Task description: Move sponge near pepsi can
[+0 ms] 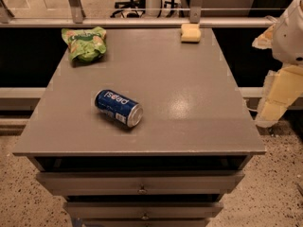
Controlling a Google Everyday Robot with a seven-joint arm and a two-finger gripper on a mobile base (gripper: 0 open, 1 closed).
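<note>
The pale yellow sponge lies at the far edge of the grey table top, right of centre. The blue pepsi can lies on its side in the front left part of the top, its silver end facing front right. The two are far apart. My gripper hangs off the table's right side, pointing down, well above the level of the top and away from both objects. It holds nothing that I can see.
A green snack bag lies at the back left corner of the top. Drawers sit under the front edge. A rail and glass partition run behind the table. Speckled floor lies on both sides.
</note>
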